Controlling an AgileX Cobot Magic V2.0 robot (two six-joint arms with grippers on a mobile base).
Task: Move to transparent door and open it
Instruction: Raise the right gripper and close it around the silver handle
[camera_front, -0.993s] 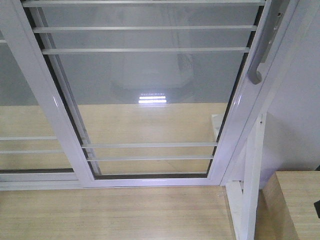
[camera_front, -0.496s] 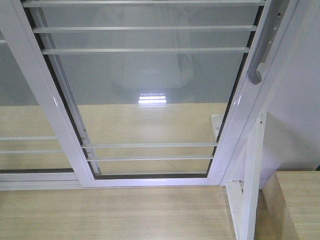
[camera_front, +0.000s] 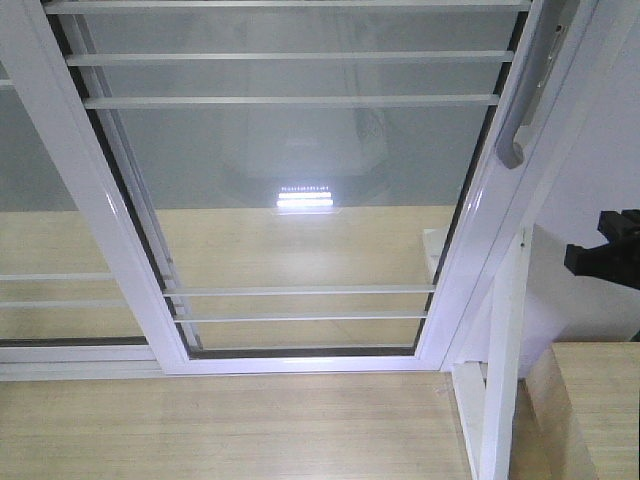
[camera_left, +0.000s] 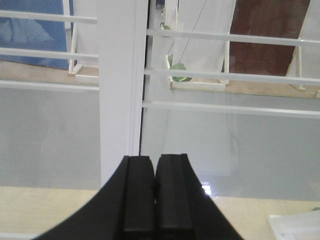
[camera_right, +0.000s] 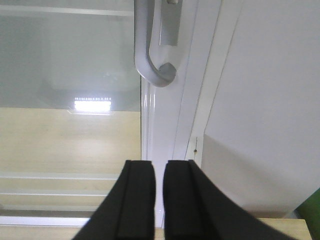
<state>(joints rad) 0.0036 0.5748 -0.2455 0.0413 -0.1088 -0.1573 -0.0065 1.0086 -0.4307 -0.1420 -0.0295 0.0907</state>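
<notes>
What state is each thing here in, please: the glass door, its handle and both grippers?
White-framed clear-glass sliding door: appears closed.
Curved grey metal pull handle: ungripped, nothing touching it.
Left gripper: shut, empty.
Right gripper: slightly open, empty, short of the handle.
</notes>
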